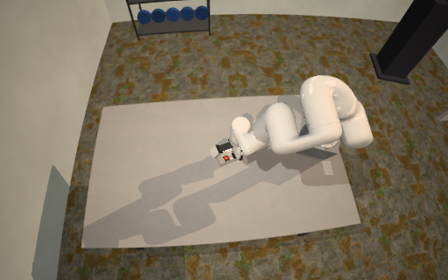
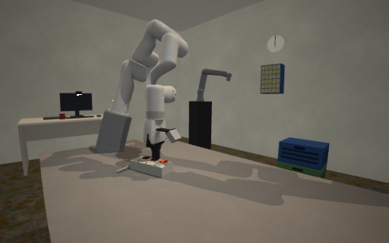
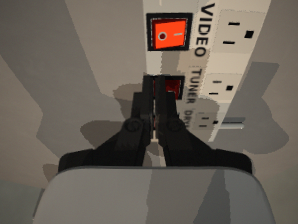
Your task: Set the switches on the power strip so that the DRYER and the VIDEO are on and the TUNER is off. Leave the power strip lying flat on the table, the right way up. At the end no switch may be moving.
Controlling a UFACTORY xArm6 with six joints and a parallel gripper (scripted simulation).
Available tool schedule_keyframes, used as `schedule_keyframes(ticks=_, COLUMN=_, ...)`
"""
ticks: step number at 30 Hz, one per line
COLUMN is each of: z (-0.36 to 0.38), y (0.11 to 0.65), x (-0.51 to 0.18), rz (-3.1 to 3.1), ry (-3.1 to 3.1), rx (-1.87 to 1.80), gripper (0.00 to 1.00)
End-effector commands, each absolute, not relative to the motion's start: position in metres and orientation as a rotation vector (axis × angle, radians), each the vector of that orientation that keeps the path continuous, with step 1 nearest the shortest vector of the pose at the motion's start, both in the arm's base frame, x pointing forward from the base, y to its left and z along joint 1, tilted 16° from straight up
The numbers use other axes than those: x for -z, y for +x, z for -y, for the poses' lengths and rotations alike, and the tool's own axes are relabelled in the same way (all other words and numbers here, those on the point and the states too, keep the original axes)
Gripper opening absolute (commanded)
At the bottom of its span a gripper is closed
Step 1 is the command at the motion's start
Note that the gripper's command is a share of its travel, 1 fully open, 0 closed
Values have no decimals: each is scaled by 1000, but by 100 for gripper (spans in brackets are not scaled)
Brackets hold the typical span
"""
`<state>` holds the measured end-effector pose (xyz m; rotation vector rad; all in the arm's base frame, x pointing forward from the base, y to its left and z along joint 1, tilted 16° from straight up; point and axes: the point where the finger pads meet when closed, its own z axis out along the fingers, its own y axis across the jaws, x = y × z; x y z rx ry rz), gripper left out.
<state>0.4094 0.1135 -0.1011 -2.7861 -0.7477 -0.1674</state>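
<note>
The white power strip (image 2: pixel 151 166) lies flat on the table, right way up; it also shows in the overhead view (image 1: pixel 226 157) and in the wrist view (image 3: pixel 206 50). The VIDEO switch (image 3: pixel 168 32) glows bright red. The TUNER switch (image 3: pixel 172 86) below it looks dark red, and its left part is covered by my fingertips. The third switch is hidden under my fingers. My gripper (image 3: pixel 154 89) is shut and empty, with its tips down on the TUNER switch. The gripper (image 2: pixel 155 153) stands upright over the middle of the strip.
The arm's grey base block (image 2: pixel 113 131) stands on the table behind the strip. A short cable stub (image 2: pixel 122 169) sticks out from the strip's left end. A black tower (image 2: pixel 200 124) and a desk with a monitor (image 2: pixel 76 102) stand off the table.
</note>
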Motion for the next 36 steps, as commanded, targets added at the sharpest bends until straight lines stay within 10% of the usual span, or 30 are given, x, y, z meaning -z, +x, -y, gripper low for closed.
schedule_keyframes(ticks=1, z=-112, y=410, x=97, rz=747, ry=-2786, rx=169, gripper=0)
schedule_keyframes(ticks=36, z=-103, y=408, x=64, rz=747, ry=-2786, rx=169, gripper=0)
